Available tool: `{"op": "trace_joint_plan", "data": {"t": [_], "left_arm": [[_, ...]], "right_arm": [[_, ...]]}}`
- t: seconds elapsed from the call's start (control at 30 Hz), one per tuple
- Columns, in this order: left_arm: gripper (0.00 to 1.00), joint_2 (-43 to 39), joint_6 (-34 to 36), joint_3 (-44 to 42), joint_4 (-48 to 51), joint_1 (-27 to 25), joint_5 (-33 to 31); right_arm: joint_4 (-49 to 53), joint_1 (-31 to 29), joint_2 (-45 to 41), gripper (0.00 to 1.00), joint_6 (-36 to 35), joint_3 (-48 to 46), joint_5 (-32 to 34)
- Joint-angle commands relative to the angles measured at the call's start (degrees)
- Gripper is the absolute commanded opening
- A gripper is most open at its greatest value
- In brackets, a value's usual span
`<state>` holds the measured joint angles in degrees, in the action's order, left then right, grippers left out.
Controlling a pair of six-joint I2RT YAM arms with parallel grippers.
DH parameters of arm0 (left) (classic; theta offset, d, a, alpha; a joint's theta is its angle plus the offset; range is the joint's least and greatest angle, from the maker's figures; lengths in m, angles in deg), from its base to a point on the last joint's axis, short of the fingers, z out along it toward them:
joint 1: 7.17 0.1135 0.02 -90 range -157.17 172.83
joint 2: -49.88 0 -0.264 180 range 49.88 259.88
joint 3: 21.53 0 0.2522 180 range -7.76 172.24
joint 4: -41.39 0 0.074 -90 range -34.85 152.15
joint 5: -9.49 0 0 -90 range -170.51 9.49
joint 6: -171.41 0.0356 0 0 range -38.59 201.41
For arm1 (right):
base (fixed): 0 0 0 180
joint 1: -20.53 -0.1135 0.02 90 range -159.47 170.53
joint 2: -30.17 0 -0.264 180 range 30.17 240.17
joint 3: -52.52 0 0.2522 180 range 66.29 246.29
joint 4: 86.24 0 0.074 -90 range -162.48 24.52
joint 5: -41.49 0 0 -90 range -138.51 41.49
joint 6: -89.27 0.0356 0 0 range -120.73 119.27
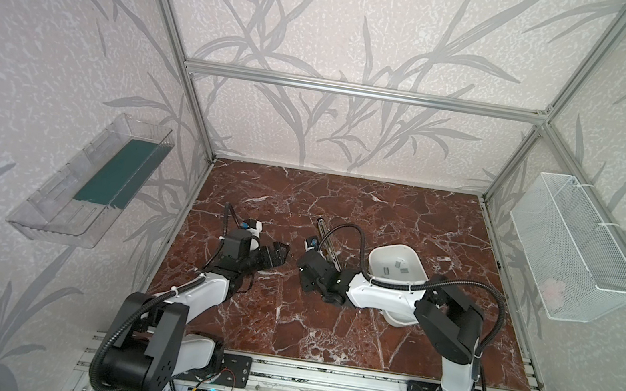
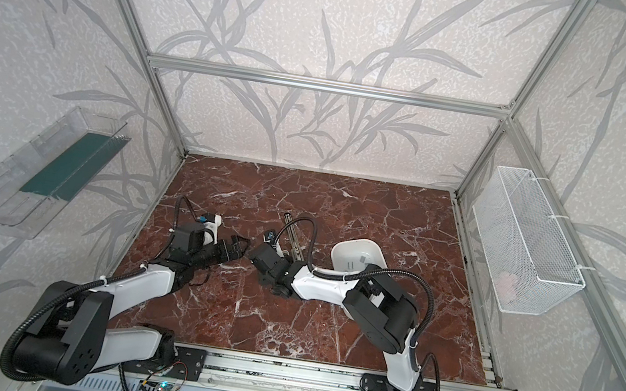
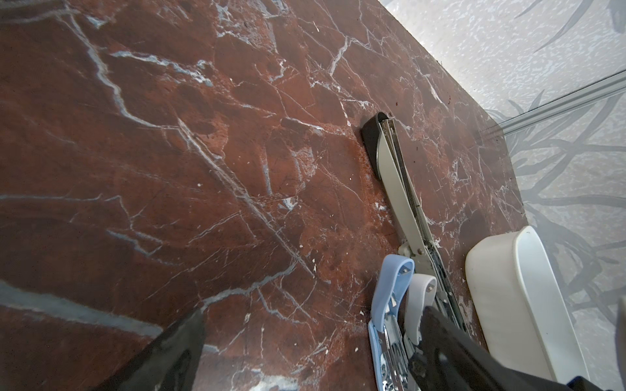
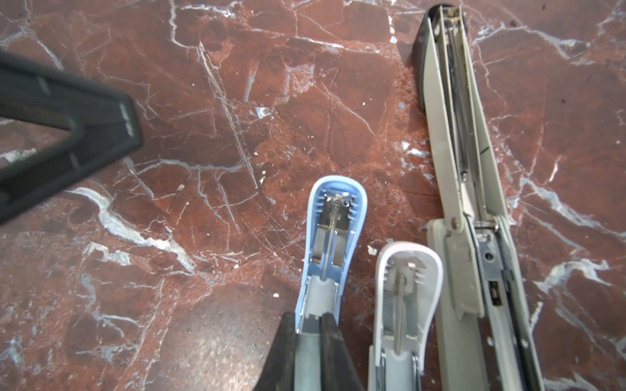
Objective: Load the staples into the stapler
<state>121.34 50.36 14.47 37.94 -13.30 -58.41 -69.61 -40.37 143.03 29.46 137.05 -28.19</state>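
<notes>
- Top views both catch a clear tray (image 1: 95, 181) hung on the left wall, with a green pad (image 1: 117, 171) inside it.
- Over the red marble bench (image 1: 324, 333), the left end effector (image 1: 281, 254) hovers with its jaws spread wide.
- Just right of it, the right end effector (image 4: 308, 318) is pinched almost closed over the open channel of a small blue stapler (image 4: 333, 220). Whether a strip sits between its fingers I cannot tell.
- A small white stapler (image 4: 406, 287) lies open just beside the blue one. A long grey stapler (image 1: 323, 231), folded out flat, lies just beside that.
- Farther right stands a white tub (image 1: 387, 251). The staples (image 1: 397, 266) lie loose on its floor, a few grey strips showing, and the right arm (image 1: 380, 295) crosses its near end.
- A white wire basket (image 1: 576, 252) hangs on the right wall.
</notes>
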Motion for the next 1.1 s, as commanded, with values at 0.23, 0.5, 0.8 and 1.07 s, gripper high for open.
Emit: {"op": "trace_joint_plan", "data": {"t": [0.23, 0.5, 0.8, 1.07], "left_arm": [[0.99, -0.1, 0.6, 0.7, -0.4, 0.2, -0.5], [0.99, -0.2, 0.6, 0.7, -0.5, 0.2, -0.5], [0.99, 0.0, 0.6, 0.7, -0.5, 0.2, -0.4], [0.99, -0.1, 0.6, 0.6, -0.7, 0.2, -0.4]], "right_arm": [[0.9, 0.0, 1.6, 0.07, 0.7, 1.7, -0.2], [1.2, 0.1, 1.8, 0.07, 0.7, 1.7, 0.6], [0.3, 0.2, -0.3, 0.06, -0.5, 0.8, 0.7], [-0.3, 0.1, -0.3, 0.06, -0.6, 0.4, 1.1]]}}
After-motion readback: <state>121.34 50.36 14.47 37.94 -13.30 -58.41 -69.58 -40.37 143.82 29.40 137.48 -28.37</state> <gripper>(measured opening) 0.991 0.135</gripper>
